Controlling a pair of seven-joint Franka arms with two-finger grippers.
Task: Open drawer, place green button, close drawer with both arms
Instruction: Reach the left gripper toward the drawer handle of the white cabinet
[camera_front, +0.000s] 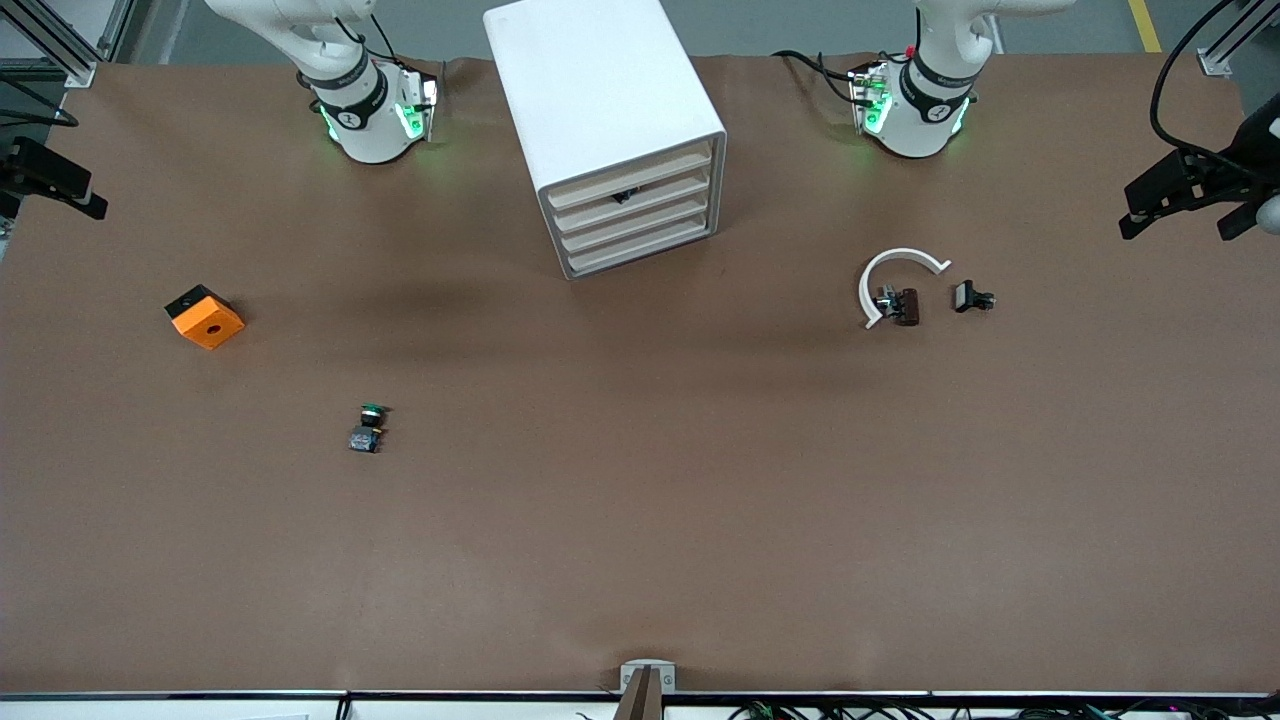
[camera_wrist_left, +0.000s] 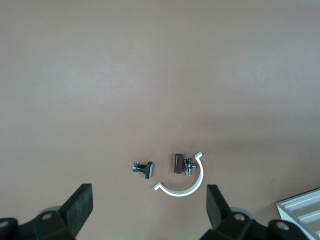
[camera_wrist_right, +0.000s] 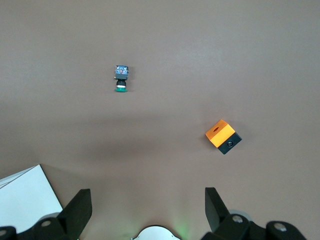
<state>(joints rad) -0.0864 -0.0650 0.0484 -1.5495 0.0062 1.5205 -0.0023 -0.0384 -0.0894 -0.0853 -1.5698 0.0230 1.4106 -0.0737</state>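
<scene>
Button (camera_front: 369, 428), tiny and light, is lying on the brown surface (camera_front: 640, 500); cabinet (camera_front: 610, 130) drawers are sitting closed. Left gripper (camera_wrist_left: 150, 205) is hanging released. Right gripper (camera_wrist_right: 147, 207) is hanging released, the button (camera_wrist_right: 121, 78) well ahead of the jaws, best pinched across its rigid body.

Bright even overhead light, soft faint shadows on the table (camera_front: 640, 520), sharp focus, no glare

White arms (camera_front: 365, 110), black joint rings, green base lights, black cables.
</scene>
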